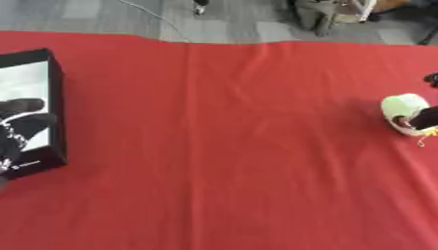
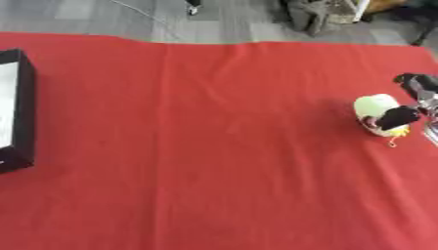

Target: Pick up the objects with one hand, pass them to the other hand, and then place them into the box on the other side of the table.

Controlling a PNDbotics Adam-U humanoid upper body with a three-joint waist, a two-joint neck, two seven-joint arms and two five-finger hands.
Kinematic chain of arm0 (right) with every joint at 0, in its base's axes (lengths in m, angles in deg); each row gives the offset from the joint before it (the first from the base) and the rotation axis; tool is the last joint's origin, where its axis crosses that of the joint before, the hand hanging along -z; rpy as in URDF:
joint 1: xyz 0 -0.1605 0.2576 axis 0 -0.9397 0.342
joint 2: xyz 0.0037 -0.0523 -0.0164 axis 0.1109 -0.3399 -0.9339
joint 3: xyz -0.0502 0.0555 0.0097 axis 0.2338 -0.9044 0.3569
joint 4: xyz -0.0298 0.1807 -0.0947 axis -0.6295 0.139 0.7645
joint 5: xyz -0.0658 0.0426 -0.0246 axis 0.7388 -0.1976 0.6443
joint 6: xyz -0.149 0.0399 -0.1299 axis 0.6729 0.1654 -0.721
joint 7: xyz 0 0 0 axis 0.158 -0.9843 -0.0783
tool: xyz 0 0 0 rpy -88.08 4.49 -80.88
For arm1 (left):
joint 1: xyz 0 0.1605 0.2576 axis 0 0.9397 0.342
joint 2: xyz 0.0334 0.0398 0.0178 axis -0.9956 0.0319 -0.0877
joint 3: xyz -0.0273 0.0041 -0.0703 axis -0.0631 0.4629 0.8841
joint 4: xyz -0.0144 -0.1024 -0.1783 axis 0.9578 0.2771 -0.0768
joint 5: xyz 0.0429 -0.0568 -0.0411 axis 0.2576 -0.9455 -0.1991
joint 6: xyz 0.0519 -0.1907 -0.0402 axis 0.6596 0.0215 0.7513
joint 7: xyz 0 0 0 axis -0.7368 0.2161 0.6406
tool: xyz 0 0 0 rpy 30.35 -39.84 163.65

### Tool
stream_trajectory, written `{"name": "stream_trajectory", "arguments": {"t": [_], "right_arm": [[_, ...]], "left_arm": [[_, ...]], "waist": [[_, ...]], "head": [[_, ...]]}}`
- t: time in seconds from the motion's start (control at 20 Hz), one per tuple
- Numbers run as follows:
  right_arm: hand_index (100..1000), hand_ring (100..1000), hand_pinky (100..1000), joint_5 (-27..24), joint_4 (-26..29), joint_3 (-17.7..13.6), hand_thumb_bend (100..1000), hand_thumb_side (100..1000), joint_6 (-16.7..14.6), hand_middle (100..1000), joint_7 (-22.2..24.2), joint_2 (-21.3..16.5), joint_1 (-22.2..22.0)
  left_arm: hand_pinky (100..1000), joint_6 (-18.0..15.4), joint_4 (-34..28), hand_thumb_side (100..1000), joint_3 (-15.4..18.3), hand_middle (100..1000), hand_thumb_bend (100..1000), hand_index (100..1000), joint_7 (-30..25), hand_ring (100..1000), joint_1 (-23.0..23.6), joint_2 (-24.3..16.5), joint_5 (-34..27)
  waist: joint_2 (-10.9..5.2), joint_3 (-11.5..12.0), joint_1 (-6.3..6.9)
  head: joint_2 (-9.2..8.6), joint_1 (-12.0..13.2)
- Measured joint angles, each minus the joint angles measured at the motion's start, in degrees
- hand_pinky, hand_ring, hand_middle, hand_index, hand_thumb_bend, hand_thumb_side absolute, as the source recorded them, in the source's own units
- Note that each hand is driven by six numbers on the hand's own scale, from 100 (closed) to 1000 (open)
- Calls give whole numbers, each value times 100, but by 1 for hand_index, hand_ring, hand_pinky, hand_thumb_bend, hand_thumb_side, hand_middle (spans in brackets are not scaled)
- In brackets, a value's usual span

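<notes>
Red-covered table (image 2: 231,146), grey floor (image 1: 128,17) beyond its far edge.
We see our right hand (image 2: 412,105) at the table's right edge, fingers (image 2: 397,117) curled onto the pale green roll (image 2: 375,108); our left hand (image 1: 21,124) hangs over the black box (image 1: 58,107) at left, its fingers unclear.

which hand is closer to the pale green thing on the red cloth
Right. The right hand has its fingers on the pale green thing; the left hand is far across the table over the box.
</notes>
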Motion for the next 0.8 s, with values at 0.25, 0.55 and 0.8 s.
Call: {"name": "stream_trajectory", "arguments": {"t": [0.25, 0.55, 0.8], "right_arm": [[921, 883, 887, 21, -98, 0, 513, 220, 77, 857, 57, 0, -23], [927, 893, 888, 138, -192, -1, 515, 203, 211, 867, -16, 2, -21], [928, 891, 884, 187, -285, -4, 499, 216, 396, 866, -234, 4, -15]], "left_arm": [[972, -62, 0, 771, 22, 777, 190, 791, 18, 802, -2, -2, 18], [972, -96, 0, 768, 35, 776, 184, 789, 29, 801, -3, -3, 24], [972, -124, 0, 767, 36, 776, 182, 788, 35, 801, -5, -3, 33]], "waist": [[39, 50, 20], [63, 76, 33], [79, 88, 65]], "head": [[0, -23], [0, -53], [-1, -85]]}}
